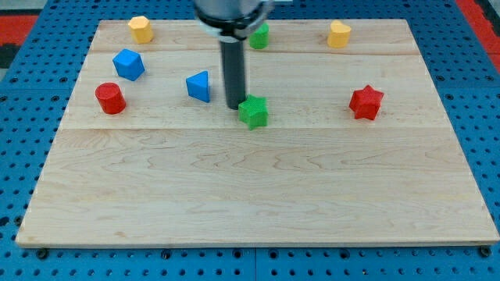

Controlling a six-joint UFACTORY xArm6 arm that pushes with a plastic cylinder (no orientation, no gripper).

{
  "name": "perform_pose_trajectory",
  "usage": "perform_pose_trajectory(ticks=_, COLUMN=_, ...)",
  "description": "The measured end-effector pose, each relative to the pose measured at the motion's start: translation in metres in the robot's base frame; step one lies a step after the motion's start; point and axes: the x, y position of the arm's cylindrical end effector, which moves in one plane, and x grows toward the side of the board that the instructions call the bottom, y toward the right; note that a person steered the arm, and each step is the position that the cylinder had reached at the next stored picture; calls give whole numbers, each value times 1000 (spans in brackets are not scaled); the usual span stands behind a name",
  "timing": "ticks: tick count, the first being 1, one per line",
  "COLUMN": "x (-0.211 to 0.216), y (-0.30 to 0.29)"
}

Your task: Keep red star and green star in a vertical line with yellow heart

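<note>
The green star (pixel 254 112) lies near the board's middle, in its upper half. My tip (pixel 235 105) touches the green star's left side. The red star (pixel 366 102) lies at the view's right, well right of the green star. The yellow heart (pixel 338 34) sits at the top right edge of the board, above and slightly left of the red star.
A blue triangular block (pixel 199 86) lies left of my tip. A blue cube (pixel 128 64) and a red cylinder (pixel 110 98) sit at the left. A yellow hexagon block (pixel 140 29) is at top left. A green cylinder (pixel 258 35) is at top centre, partly behind the arm. The wooden board (pixel 258 195) carries them all.
</note>
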Motion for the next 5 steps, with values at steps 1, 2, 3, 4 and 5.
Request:
perform_pose_trajectory(ticks=1, x=78, y=51)
perform_pose_trajectory(ticks=2, x=118, y=80)
perform_pose_trajectory(ticks=3, x=96, y=29)
perform_pose_trajectory(ticks=4, x=85, y=78)
perform_pose_trajectory(ticks=5, x=94, y=110)
